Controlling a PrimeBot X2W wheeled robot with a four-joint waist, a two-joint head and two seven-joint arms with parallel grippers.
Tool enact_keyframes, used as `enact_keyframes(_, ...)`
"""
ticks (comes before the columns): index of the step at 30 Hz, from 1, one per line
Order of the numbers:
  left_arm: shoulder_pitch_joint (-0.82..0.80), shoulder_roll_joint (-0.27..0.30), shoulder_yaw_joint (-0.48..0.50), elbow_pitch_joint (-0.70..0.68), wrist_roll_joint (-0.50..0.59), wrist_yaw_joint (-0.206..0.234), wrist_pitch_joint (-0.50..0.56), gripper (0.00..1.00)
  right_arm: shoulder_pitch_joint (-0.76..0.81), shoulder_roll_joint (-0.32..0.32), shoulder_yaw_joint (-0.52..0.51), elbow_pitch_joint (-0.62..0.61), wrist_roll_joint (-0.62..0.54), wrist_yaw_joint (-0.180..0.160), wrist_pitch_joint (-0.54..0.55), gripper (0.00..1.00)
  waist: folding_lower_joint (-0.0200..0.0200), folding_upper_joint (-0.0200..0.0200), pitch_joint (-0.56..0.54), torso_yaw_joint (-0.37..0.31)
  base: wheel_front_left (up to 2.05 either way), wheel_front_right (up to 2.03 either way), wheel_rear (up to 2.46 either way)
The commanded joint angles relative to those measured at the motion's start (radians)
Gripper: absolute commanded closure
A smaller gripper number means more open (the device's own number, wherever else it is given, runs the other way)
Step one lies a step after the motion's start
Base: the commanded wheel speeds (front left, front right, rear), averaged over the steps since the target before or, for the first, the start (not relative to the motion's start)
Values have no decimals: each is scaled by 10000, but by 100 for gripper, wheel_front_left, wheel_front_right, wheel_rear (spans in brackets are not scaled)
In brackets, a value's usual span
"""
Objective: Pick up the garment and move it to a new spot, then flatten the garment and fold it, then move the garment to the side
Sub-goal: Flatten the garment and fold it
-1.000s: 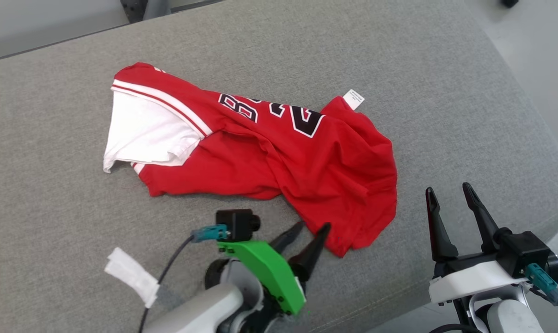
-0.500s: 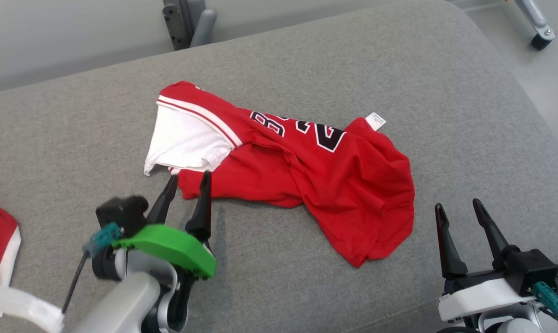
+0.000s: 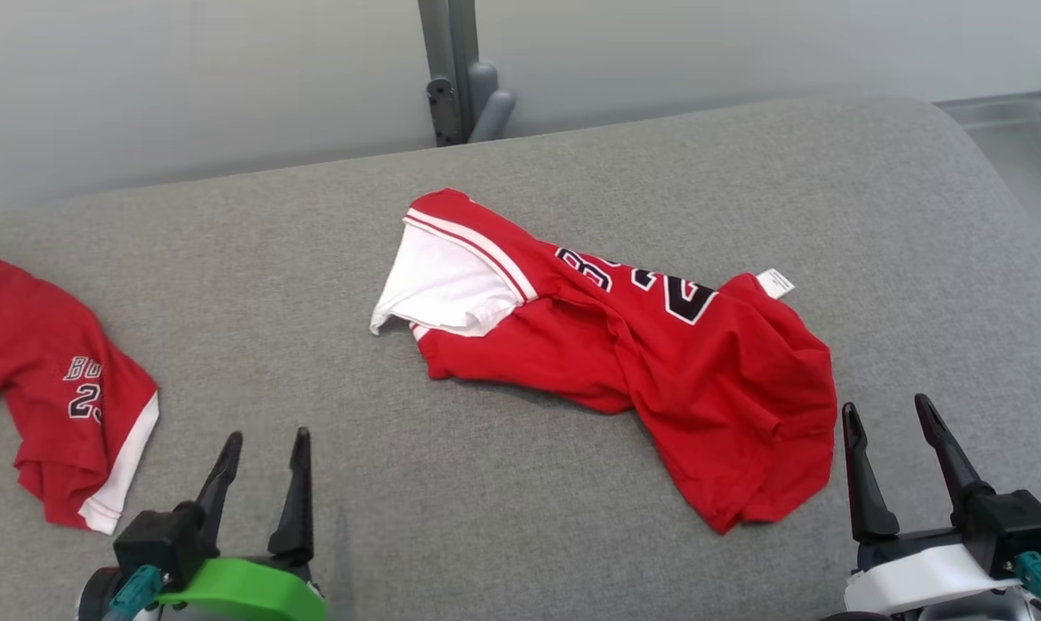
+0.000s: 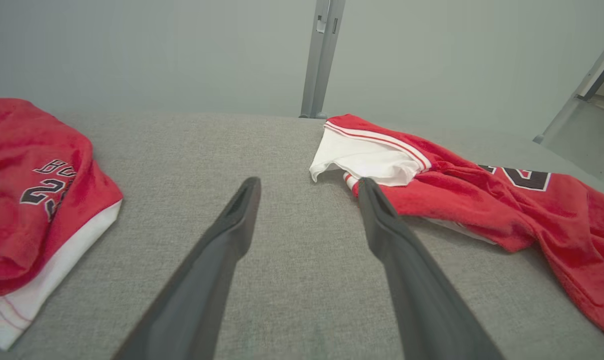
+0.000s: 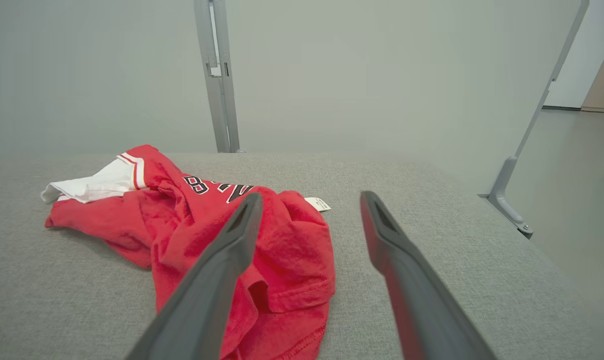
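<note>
A: Where's the red jersey [image 3: 623, 345]?
B: Ahead, between my left claw [image 3: 267, 434] and right claw [image 3: 884, 402]; both spread apart, holding nothing.
A: What could go wrong?
B: It's crumpled; I might pinch one layer, or grab the other jersey [image 3: 63, 388] instead.

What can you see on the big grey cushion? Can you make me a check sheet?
Surface: grey fabric cushion, no marks seen.
Job's things: red jersey lying crumpled in the middle, white part at its left end, white tag sticking out at the far edge; not flattened or folded.
Clutter: second red garment, bunched at the cushion's left end, apart from the jersey.
Grippers: left pincer open, empty, over bare cushion; right pincer open, empty, beside the jersey's right edge.
Cables: left teal plug and right teal plug at the wrists.
Surroundings: grey metal post against a pale wall.
</note>
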Motion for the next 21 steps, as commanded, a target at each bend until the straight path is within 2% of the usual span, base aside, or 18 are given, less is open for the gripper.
enact_keyframes(1,401,-41,391,-5,287,-247,1,0,200,-22,-32,135,-98,-14,-32,0,0,0,-449,478,0,0,0)
enact_keyframes(9,1417,-382,1762,-342,1697,-1454,1,0,491,-20,42,385,3,-14,-32,0,0,0,-530,597,0,0,0)
enact_keyframes(10,1417,-382,1762,-342,1697,-1454,1,0,491,-20,42,385,3,-14,-32,0,0,0,-530,597,0,0,0)
enact_keyframes(16,1676,-867,2458,-319,2329,-2160,1,0,608,-23,214,731,45,-14,-32,0,0,0,-557,536,0,0,0)
enact_keyframes(21,1814,-1224,2940,-286,2693,-2454,0,0,585,-22,359,914,69,-14,-32,0,0,0,-562,455,0,0,0)
